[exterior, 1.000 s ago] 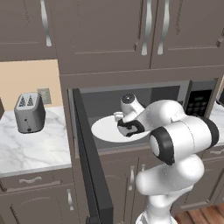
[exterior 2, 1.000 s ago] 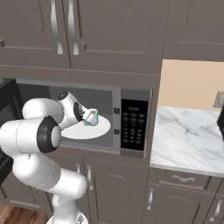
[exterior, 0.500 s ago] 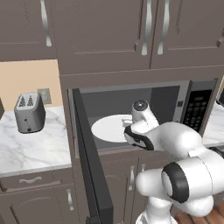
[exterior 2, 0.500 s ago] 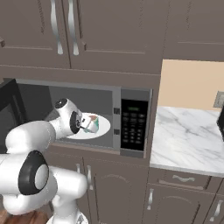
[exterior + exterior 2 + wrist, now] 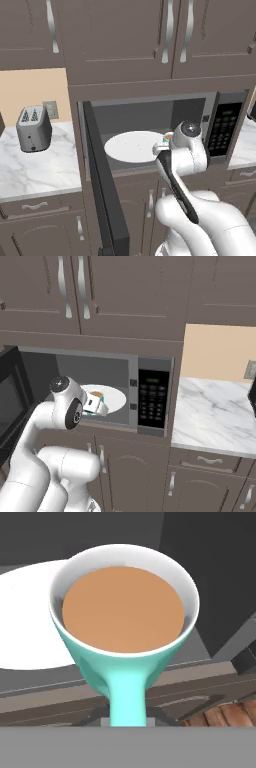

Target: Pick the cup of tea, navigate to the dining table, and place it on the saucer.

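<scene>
Your gripper (image 5: 96, 405) is clamped tight on the handle of the cup of tea (image 5: 125, 624), which juts toward the hand with the bowl just beyond the fingertips. The cup hangs upright at the microwave (image 5: 150, 393) opening, near the edge of the white plate (image 5: 134, 146).

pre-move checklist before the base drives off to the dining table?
1. Gripper shut on the cup of tea by its handle: ok.
2. Cup upright, tea level below the rim in the hand view: ok.
3. Cup lifted off the white plate in the microwave: ok.
4. Cup fully outside the microwave opening: cannot tell; it sits right at the front edge.
5. Microwave door swung wide open beside the arm, in the way of a turn: not ok.
6. Dining table and saucer located: cannot tell.
</scene>
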